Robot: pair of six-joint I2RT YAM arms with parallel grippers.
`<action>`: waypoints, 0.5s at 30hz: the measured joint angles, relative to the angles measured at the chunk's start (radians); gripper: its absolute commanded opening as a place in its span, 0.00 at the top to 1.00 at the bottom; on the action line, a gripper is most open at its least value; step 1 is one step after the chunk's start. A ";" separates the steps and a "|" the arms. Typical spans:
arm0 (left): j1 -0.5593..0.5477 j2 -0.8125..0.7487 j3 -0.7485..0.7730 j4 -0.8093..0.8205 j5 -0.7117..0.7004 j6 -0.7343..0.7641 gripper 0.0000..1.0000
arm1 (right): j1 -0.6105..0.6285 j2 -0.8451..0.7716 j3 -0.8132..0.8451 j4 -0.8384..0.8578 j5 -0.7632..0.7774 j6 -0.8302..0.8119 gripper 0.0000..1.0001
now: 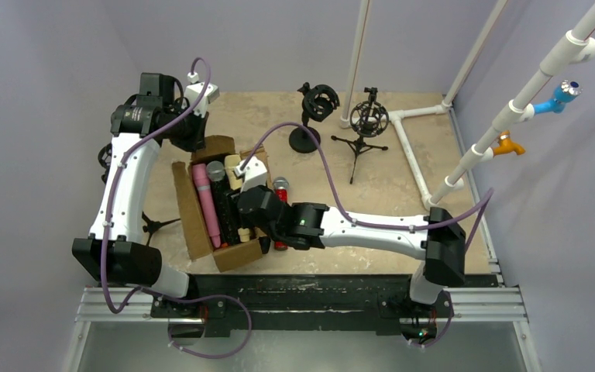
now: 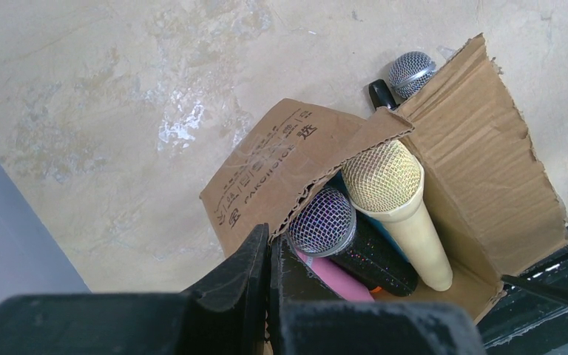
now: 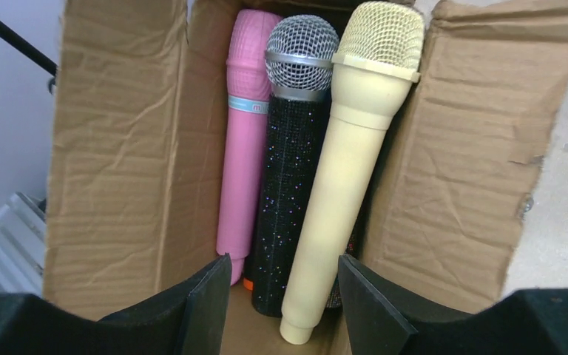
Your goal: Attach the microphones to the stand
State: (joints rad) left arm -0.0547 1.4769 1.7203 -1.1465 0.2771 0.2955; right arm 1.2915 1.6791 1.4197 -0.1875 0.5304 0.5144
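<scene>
Although both arms reached toward the cardboard box (image 3: 118,148), the right gripper (image 3: 285,307) was the one placed to lift something out. In the right wrist view it looked straight down the length of the box. The cream microphone (image 3: 340,185) ran from its tail at the bottom centre of the frame up to its mesh head at the top, leaning slightly right. Its long axis therefore pointed away from the gripper, tail nearest. The black glittery microphone (image 3: 288,185) lay touching it on the left, and the pink microphone (image 3: 244,148) lay beyond that against the box wall.

The right fingers stood about half apart, one at each side of the cream tail, and the foot of the black one sat in the same gap. They gripped nothing that I could see, though the right-hand finger looked close to the cream body. I judged that closing there risked catching both bodies.

The left gripper (image 2: 268,259) was fully closed at the edge of a box flap in the lower centre of its view. I could not tell whether cardboard was pinched between its fingers.

In the top view the round-based stand (image 1: 310,124) and the tripod stand (image 1: 368,124) stood in the upper middle, well apart from the box.
</scene>
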 measured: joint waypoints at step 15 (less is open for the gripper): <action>0.000 0.000 0.000 0.000 0.007 0.000 1.00 | -0.016 0.156 0.093 -0.019 0.055 -0.017 0.44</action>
State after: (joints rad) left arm -0.0547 1.4769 1.7203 -1.1465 0.2844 0.2951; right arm 1.2755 1.8347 1.5124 -0.2062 0.5854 0.4976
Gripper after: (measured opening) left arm 0.011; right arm 0.561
